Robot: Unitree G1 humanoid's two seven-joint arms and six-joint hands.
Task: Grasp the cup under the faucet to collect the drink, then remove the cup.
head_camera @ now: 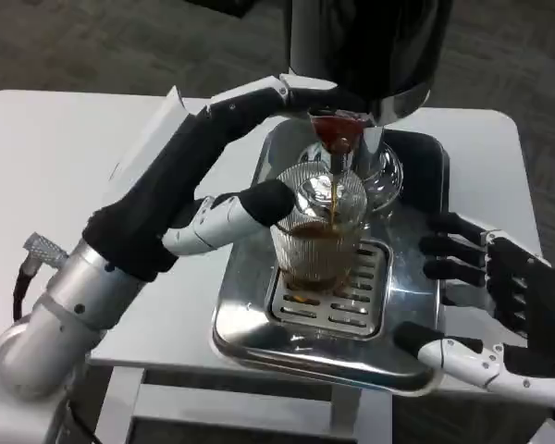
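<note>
A ribbed clear glass cup point(319, 231) stands on the slotted grate of the steel drip tray point(250, 324), directly under the faucet point(338, 134). A thin brown stream falls from the faucet into the cup, which holds brown drink in its lower part. My left hand point(203, 199) comes in from the left above the cup: its thumb point(259, 205) reaches down beside the cup's upper left, and its long fingers point(259, 97) reach around the top of the faucet. My right hand point(499, 296) hovers open at the tray's right edge, fingers spread toward the cup, holding nothing.
The dark, shiny dispenser body point(370, 42) rises above the faucet at the back of the tray. The tray stands on a white table point(46, 157), with its front rim close to the table's front edge.
</note>
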